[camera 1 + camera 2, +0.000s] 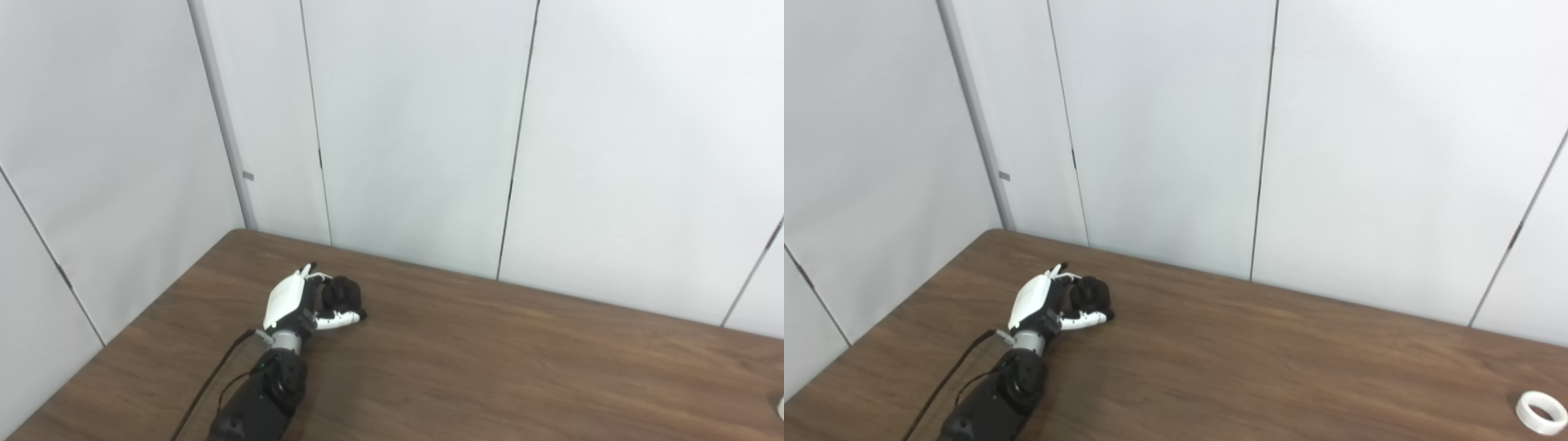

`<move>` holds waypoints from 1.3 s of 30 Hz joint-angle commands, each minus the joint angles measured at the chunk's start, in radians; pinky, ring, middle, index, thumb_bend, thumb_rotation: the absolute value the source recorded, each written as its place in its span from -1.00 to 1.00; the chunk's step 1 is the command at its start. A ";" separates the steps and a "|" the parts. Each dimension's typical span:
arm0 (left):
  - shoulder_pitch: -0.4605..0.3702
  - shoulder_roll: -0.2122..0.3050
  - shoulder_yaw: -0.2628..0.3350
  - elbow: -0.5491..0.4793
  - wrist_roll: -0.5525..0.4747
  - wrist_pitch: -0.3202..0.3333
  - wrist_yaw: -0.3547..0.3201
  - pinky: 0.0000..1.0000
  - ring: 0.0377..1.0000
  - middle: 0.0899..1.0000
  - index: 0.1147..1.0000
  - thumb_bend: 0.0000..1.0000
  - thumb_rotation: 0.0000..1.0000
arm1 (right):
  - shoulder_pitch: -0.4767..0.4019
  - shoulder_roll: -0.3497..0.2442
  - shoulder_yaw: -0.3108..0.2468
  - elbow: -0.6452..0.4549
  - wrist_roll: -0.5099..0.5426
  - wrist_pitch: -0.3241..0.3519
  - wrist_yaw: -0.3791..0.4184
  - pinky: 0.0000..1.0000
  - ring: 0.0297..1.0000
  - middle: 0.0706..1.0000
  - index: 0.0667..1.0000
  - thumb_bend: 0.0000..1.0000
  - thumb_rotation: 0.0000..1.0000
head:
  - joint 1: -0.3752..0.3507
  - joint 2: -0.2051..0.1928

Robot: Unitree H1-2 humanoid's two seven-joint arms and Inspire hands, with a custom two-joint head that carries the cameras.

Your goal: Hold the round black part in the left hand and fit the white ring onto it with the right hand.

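Note:
My left hand (pixel 301 302) rests on the brown table (pixel 490 367) at the left, its fingers and thumb curled around the round black part (pixel 342 293). It shows in the right eye view too (pixel 1048 301), with the black part (pixel 1091 292) in its grasp. The white ring (pixel 1541 412) lies flat on the table at the far right front; in the left eye view only a sliver of the ring (pixel 780 406) shows at the picture's edge. My right hand is not in view.
White wall panels (pixel 416 122) stand right behind the table and along its left side. A black cable (pixel 208 383) runs along my left forearm. The table's back left corner (pixel 239 233) is close behind the left hand.

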 commanded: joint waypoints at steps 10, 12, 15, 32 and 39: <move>0.030 -0.008 -0.030 0.065 0.009 -0.055 0.023 1.00 0.91 0.70 -0.18 0.04 -0.91 | 0.006 -0.022 -0.017 -0.021 0.019 -0.003 0.006 0.85 0.91 0.92 0.82 0.50 0.22 | 0.001 0.000; 0.031 -0.007 -0.034 0.058 0.009 -0.054 0.021 1.00 0.91 0.69 -0.18 0.04 -0.91 | 0.006 -0.021 -0.016 -0.021 0.020 -0.005 0.007 0.85 0.92 0.93 0.82 0.49 0.23 | 0.000 0.000; 0.034 -0.007 -0.038 0.047 0.004 -0.057 0.015 1.00 0.91 0.69 -0.17 0.04 -0.92 | 0.006 -0.020 -0.015 -0.021 0.020 -0.004 0.006 0.86 0.92 0.93 0.81 0.51 0.24 | -0.001 -0.001; 0.116 -0.019 -0.119 -0.059 0.066 -0.176 -0.017 1.00 0.92 0.68 -0.18 0.04 -0.91 | -0.030 0.004 0.025 -0.055 -0.049 0.050 -0.015 0.86 1.00 1.00 0.91 0.54 0.30 | -0.019 -0.015; 0.172 -0.050 -0.120 -0.223 0.071 -0.157 -0.071 1.00 0.95 0.69 -0.18 0.04 -0.91 | -0.109 0.020 0.046 -0.102 -0.138 0.160 -0.071 0.73 0.97 1.00 0.94 0.67 0.36 | -0.038 0.008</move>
